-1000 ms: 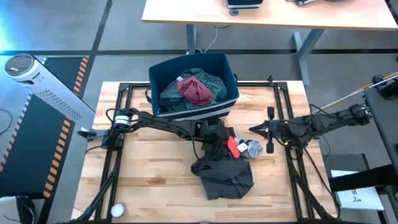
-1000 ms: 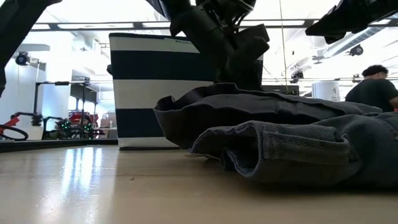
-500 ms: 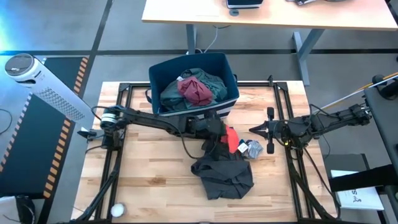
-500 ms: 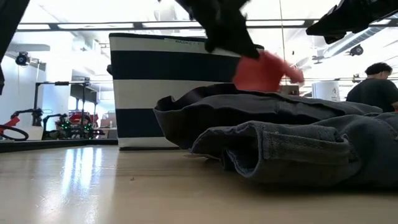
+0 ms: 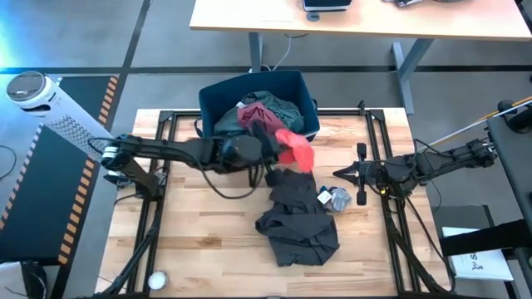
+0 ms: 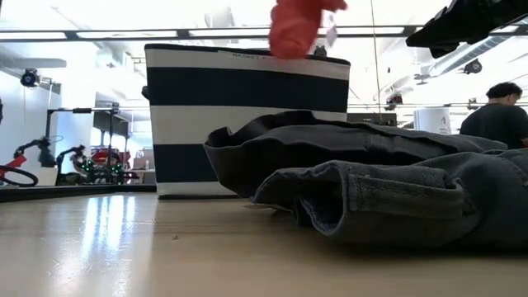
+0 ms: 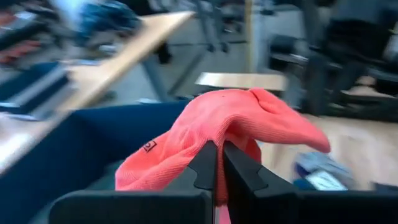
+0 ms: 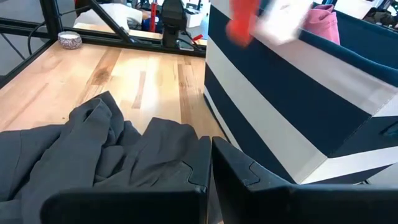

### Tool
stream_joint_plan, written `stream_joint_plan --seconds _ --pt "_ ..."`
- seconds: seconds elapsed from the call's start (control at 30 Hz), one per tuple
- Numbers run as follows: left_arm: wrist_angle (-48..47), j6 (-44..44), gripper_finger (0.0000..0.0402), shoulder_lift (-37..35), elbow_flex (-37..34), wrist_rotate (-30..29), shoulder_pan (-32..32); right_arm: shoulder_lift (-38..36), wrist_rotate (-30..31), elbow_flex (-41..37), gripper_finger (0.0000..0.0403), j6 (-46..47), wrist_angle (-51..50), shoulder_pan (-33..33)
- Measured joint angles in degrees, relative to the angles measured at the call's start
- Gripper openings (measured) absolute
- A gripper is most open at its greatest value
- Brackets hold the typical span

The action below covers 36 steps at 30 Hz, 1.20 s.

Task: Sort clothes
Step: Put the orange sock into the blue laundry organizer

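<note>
The left gripper (image 5: 274, 149) holds a red piece (image 5: 295, 149) at the navy bin's (image 5: 309, 108) front edge; a charcoal garment (image 5: 298, 220) lies on the table (image 5: 208, 241), the right gripper (image 5: 342, 173) near it.

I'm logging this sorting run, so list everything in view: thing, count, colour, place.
red cloth: one, coral red, lifted at the bin's front edge, held by the left gripper
dark garment: one, charcoal, table centre
small grey-blue pieces: a small heap, beside the dark garment
bin: one, navy with white stripes, table's far side
teal garment: one, in bin
maroon garment: one, in bin
left gripper: shut on red cloth
right gripper: shut, empty, low over the dark garment
</note>
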Motion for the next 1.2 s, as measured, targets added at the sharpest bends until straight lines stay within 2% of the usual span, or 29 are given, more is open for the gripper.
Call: stream_joint_plan --seconds 0.17,0.4,0.73,0.8,1.0,1.2 --pt "-2.3 1.2 0.0 -4.6 0.0 -8.7 0.5 0.0 0.0 0.0 0.0 0.0 0.0 0.0" --pt "-6.3 1.5 0.0 -7.8 0.0 -13.6 3.1 0.0 0.0 0.0 0.0 0.0 0.0 0.0" --pt "-19.1 -5.8 0.0 -8.2 -1.5 -13.6 10.6 0.0 0.0 0.0 0.0 0.0 0.0 0.0" --pt "-21.0 -7.4 0.0 -8.2 -2.5 -12.2 11.6 0.0 0.0 0.0 0.0 -0.1 0.0 0.0" --pt "-21.3 -10.5 0.0 -8.2 -8.4 -8.8 13.4 0.0 0.0 0.0 0.0 -0.2 0.0 0.0" --pt "-21.1 -14.2 0.0 -8.2 -15.7 -8.4 15.3 0.0 -0.2 0.0 0.0 -0.2 0.0 0.0"
